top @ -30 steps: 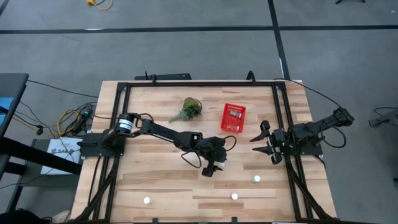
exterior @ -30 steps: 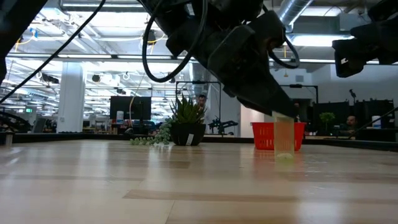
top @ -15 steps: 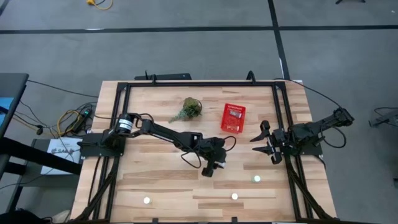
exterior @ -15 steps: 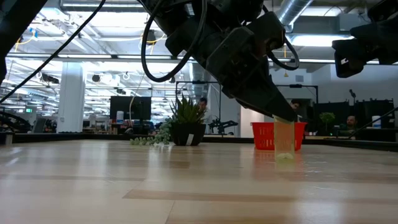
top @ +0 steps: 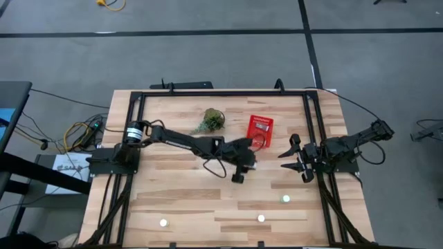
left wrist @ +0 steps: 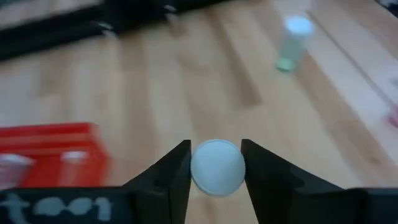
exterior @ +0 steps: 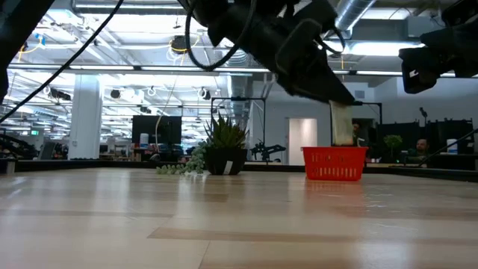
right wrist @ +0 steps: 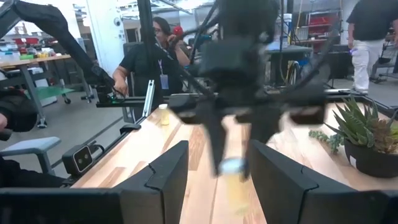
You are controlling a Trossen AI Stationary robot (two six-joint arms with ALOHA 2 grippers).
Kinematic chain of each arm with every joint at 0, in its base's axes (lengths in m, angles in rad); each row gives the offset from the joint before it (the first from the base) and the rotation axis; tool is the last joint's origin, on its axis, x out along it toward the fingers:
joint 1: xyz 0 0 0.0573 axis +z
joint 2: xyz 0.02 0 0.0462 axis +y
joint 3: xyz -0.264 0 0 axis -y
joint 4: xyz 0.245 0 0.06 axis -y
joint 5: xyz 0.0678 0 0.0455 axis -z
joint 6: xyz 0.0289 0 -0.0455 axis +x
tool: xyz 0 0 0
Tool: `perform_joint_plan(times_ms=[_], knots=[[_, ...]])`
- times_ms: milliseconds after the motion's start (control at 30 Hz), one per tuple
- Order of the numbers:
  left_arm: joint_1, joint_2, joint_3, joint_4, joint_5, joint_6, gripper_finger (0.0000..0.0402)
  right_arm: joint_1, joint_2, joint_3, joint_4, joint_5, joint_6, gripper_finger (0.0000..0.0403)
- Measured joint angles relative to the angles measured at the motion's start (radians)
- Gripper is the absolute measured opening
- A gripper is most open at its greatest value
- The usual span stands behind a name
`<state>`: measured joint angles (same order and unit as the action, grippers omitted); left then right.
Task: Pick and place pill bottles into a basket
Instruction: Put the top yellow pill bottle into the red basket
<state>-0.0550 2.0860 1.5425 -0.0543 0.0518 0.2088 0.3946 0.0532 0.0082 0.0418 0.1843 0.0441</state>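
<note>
1. Left tool (top: pixel 241 166) – clamped on a pill bottle (left wrist: pixel 217 167); the white cap sits pinched between both fingers in the left wrist view. Bottle is lifted off the desk (top: pixel 173 200) and hangs over the basket (exterior: pixel 334 163) rim in the low view.
2. From above, the basket (top: pixel 260 131) lies at about 1 o'clock from the left tool, close by. At least two caps show inside it already.
3. Three more bottles stand along the desk's 6 o'clock edge, one at (top: pixel 286 199).
4. Right tool (top: pixel 296 158) waits at the 3 o'clock side – fingers apart, nothing held.
5. Risks: the grip is on the cap only, so the bottle could swing or slip in transit; an early release would bounce it off the rim; a low pass could nudge the light basket.
6. Writing: white letters on the left tool's body, too blurred to read.
</note>
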Motion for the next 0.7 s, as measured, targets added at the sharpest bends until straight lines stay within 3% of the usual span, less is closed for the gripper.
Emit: perform_joint_plan(times_ms=[233, 467, 700], knots=[[0.122, -0.029, 0.001, 0.089, -0.011, 0.017, 0.0108, 0.0, 0.0, 0.0, 0.0, 0.001, -0.014, 0.0159], [0.242, -0.029, 0.001, 0.143, -0.008, -0.069, 0.0116, 0.0, 0.0, 0.0, -0.001, 0.002, -0.018, 0.0159], [0.292, 0.017, 0.0, 0.195, 0.046, -0.101, 0.011, 0.0, 0.0, 0.0, -0.001, 0.004, -0.026, 0.0159]])
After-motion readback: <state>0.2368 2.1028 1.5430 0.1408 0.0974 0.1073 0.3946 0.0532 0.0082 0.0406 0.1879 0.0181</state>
